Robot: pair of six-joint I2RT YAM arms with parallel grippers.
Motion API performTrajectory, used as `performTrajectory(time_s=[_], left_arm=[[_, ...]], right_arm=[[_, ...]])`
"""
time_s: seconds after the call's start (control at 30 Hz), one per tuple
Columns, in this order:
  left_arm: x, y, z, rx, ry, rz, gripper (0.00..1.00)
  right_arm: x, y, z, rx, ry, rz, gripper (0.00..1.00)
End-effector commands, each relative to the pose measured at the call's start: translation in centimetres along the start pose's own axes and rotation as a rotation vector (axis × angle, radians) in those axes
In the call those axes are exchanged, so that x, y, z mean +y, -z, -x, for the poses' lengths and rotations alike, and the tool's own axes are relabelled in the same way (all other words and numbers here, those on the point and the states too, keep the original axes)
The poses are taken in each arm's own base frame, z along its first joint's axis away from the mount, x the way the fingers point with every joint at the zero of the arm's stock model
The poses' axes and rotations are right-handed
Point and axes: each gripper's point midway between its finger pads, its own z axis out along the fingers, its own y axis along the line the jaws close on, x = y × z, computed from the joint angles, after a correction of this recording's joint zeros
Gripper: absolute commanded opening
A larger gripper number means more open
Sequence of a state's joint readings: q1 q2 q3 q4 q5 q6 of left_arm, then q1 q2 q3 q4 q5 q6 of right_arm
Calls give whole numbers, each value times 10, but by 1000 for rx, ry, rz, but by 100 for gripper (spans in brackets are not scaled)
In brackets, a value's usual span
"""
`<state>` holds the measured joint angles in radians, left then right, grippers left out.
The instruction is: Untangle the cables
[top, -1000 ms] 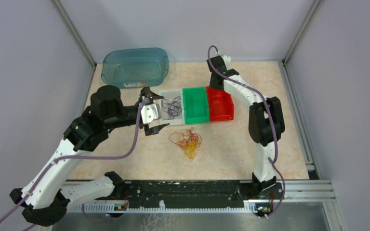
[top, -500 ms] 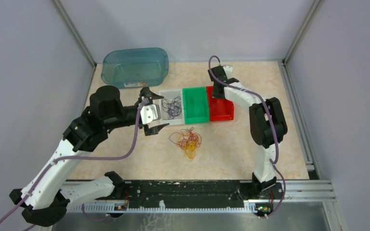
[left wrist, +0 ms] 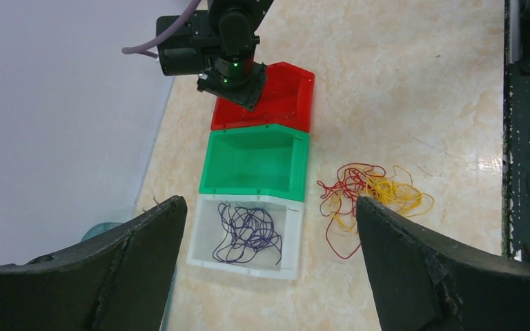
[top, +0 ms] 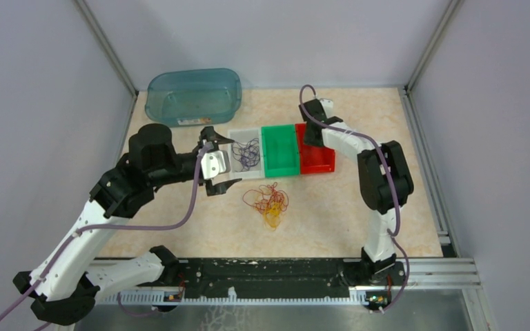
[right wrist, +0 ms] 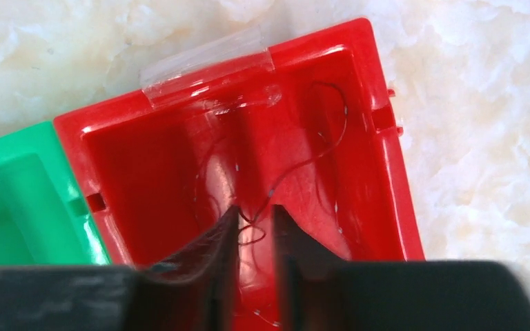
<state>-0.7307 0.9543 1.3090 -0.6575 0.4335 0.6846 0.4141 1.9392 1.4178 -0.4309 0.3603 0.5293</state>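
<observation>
A dark purple cable (top: 247,153) lies curled in the white bin (top: 240,131); it also shows in the left wrist view (left wrist: 248,231). A red cable (left wrist: 345,186) and a yellow-orange cable (left wrist: 397,196) lie tangled in one clump (top: 269,201) on the table in front of the bins. My left gripper (top: 237,160) is wide open and empty, hovering beside the white bin. My right gripper (top: 312,136) hangs low in the red bin (right wrist: 386,172). Its jaws stand a narrow gap apart (right wrist: 255,210), and a thin red cable (right wrist: 317,155) on the bin floor loops between the tips.
A green bin (top: 279,148) stands between the white and red bins. A teal plastic tub (top: 193,93) sits at the back left. Walls close in on three sides, and a black rail (top: 269,272) runs along the near edge.
My right gripper has moved from behind the bins forward and down into the red bin. The left arm and the cables have not moved.
</observation>
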Motion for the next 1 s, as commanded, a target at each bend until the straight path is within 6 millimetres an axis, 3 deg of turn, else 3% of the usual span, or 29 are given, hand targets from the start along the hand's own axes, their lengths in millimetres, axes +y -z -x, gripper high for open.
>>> performTrajectory(time_s=[0.0,0.07,0.13,0.37,0.57,0.73,0.97], left_arm=[[-15,0,-16,41,44,-43,98],[-22,-2,-26,66,65,-61,98],[-29,-4,-34,85,79,-81,99],[-40,-10,-60,147,93,-130,99],[-61,-21,-106,250,95,-215,96],[-78,-36,-157,370,258,-252,89],[-84,-56,-212,440,591,-211,73]], right_arm=[[11,48,42,-117,-41,125,35],[12,70,48,-134,-48,170,50],[11,84,46,-135,-53,201,55],[8,150,34,-204,-56,320,66],[23,200,-2,-248,-6,478,69],[31,223,-35,-280,14,616,69],[27,215,-62,-280,27,616,67]])
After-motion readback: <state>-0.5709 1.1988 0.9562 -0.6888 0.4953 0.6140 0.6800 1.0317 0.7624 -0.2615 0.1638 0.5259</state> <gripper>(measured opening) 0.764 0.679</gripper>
